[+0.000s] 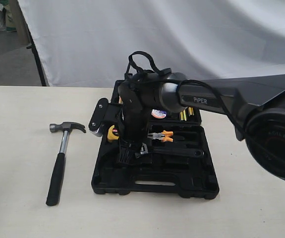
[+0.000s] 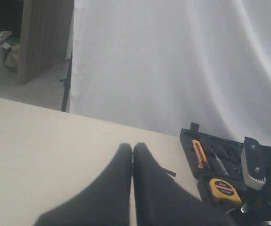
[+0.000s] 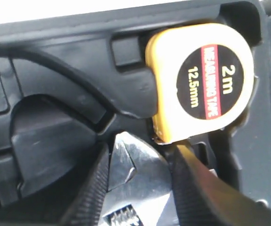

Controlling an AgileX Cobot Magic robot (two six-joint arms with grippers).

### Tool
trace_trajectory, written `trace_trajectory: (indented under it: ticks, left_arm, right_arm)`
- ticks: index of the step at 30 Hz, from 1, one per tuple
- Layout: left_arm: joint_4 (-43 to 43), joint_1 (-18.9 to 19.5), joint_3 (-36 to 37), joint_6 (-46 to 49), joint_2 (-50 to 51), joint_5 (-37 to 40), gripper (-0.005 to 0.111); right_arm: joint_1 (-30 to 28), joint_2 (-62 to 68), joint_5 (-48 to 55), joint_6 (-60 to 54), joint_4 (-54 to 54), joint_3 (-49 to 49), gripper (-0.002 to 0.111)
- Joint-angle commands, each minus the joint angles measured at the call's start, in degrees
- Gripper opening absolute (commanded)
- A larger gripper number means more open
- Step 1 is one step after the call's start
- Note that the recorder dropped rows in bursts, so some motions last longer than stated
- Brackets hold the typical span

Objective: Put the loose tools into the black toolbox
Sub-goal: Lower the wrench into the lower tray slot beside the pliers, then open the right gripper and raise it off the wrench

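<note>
Over at the left side of the counter [image 1: 18, 208] lies the hammer [image 1: 62, 159], steel head toward the far edge, black handle pointing at the near edge, flat, untouched and well apart from the box. It looks like the one tool left to fetch. The left gripper [image 2: 133, 188] hangs over bare counter with its fingers pressed together and nothing between them, out of the way while the other arm works. In the middle of the counter sits the toolbox [image 1: 154, 188], open, both halves flat, slot handle at the near edge. The right gripper [image 1: 130, 150] reaches across and points straight down into the near half, pinching the wrench [image 3: 134, 181] by its silver head. That grip, I'd say, lets it lower the head into its recess just beside the tape measure [image 3: 200, 80]. From outside, the wrench's black handle runs rightward along the tray and looks close to seated. The jaws look snug on the steel, no gap either side. Right of the gripper, the pliers [image 1: 162, 135] rest in their slot. In the far half, the tape roll [image 1: 158, 113] shows its purple-white label, half hidden by the arm.
</note>
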Motion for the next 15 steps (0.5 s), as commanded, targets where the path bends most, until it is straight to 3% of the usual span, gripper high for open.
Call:
trace_trajectory:
  ticks: [1,2,6,15]
  left_arm:
    - [0.25,1.45,-0.15,-0.27,-0.18,-0.41,0.001]
    - [0.25,1.45,-0.15,-0.27,-0.18,-0.41,0.001]
    - [0.25,1.45,-0.15,-0.27,-0.18,-0.41,0.001]
    - [0.25,1.45,-0.15,-0.27,-0.18,-0.41,0.001]
  right_arm:
    - [-0.08,0.43,0.67,1.54,1.03,0.40,0.026]
    - [-0.08,0.43,0.67,1.80,0.70,0.40,0.036]
    - [-0.08,0.15,2.06,1.69,-0.11,0.40,0.057]
    - [-0.08,-8.17,1.52,2.68,-1.68,0.40,0.060]
